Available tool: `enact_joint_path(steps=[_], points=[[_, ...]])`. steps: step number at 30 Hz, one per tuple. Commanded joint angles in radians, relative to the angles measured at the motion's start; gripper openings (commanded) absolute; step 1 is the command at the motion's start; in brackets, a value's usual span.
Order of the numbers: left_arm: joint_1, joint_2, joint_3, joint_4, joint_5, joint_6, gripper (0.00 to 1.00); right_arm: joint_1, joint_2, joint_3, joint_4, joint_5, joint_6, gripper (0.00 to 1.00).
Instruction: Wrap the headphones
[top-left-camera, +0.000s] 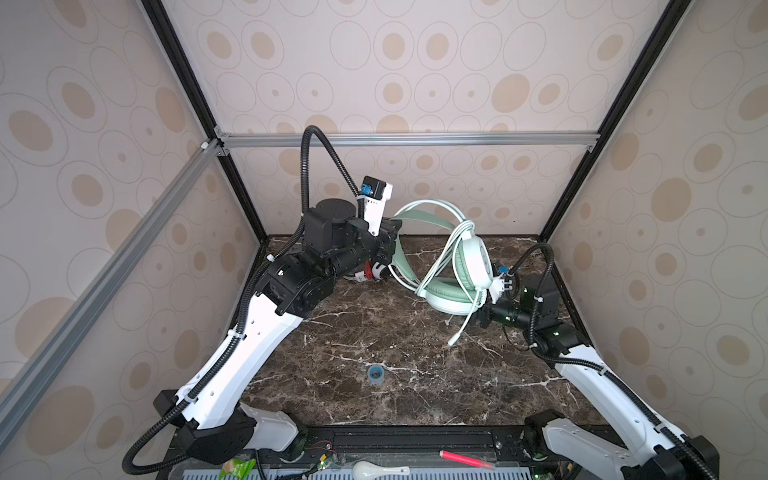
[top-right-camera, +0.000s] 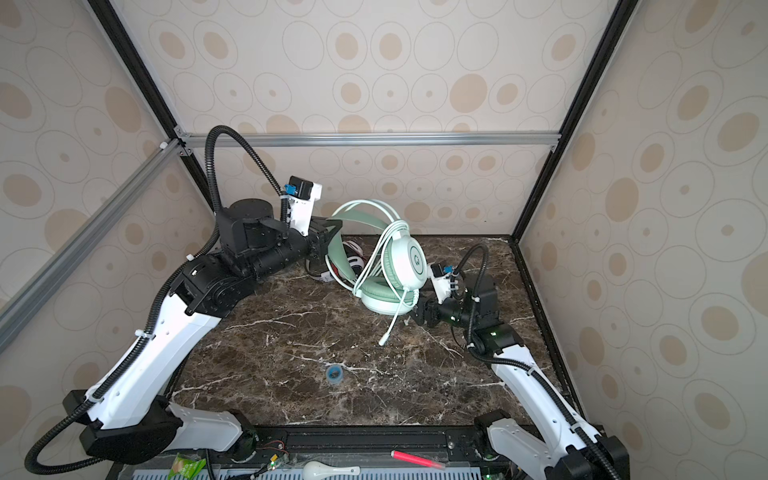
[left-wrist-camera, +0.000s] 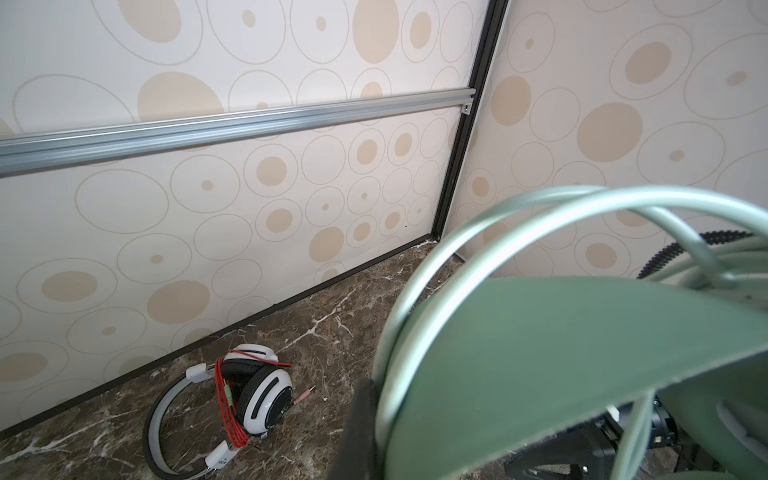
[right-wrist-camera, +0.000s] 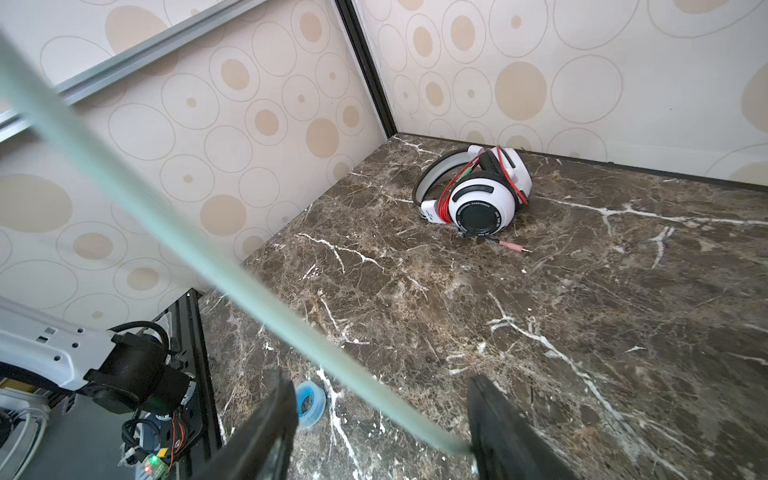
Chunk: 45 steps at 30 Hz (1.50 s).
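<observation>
**Aloft by the headband: mint headphones between two arms**

We see a dark marbled tabletop (top-left-camera: 374, 332) walled on three sides by spotted panels. The left arm (top-left-camera: 257, 332) reaches from the near left corner toward the back. The right arm (top-left-camera: 602, 386) comes in low from the right.

The mint-green headphones (top-left-camera: 473, 257) sit right of the middle toward the back. Their headband arches high, one cup stands upright, and the other lies pad-up beneath it. We cannot tell whether that lower cup touches the marble.

The white-and-black headphones (right-wrist-camera: 478, 199) lie on their side near the back wall, with the red cord (right-wrist-camera: 444, 203) wound around them. In both top views the left wrist hides most of them. Neither pincer touches them.

The left pincer (top-left-camera: 392, 239) is clamped tight on the green headband strap; its wrist view shows one dark finger (left-wrist-camera: 361, 415) against the band. The right pincer (right-wrist-camera: 380, 380) sits low beside the lower cup, its jaws wide apart and gripping nothing.

The pale cord (top-left-camera: 461, 324) is looped over the band and cups. Its tail hangs toward the marble in front of the right pincer. In the right wrist view it crosses the gap between the jaws and meets one finger.

A blue tape roll (top-left-camera: 375, 374) lies alone nearer the front edge. A pink plug (right-wrist-camera: 513, 246) lies just beside the white cup.
</observation>
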<state>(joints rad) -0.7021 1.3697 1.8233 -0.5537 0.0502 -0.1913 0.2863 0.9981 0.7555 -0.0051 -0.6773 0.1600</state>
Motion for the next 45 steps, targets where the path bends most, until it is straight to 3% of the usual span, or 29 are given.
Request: enact_joint_path(steps=[1,8,32,45], points=[[-0.001,-0.005,0.073,0.115,0.032,-0.066,0.00,-0.001,0.011,-0.014,0.035,0.008,-0.004,0.66],[0.000,0.033,0.115,0.123,0.048,-0.078,0.00,-0.001,0.043,-0.067,0.113,0.105,0.008,0.64],[0.002,0.054,0.159,0.131,0.063,-0.094,0.00,-0.001,0.232,-0.164,0.355,0.084,0.134,0.48],[0.001,0.047,0.157,0.138,0.057,-0.102,0.00,-0.001,0.287,-0.204,0.373,0.096,0.128,0.47]])
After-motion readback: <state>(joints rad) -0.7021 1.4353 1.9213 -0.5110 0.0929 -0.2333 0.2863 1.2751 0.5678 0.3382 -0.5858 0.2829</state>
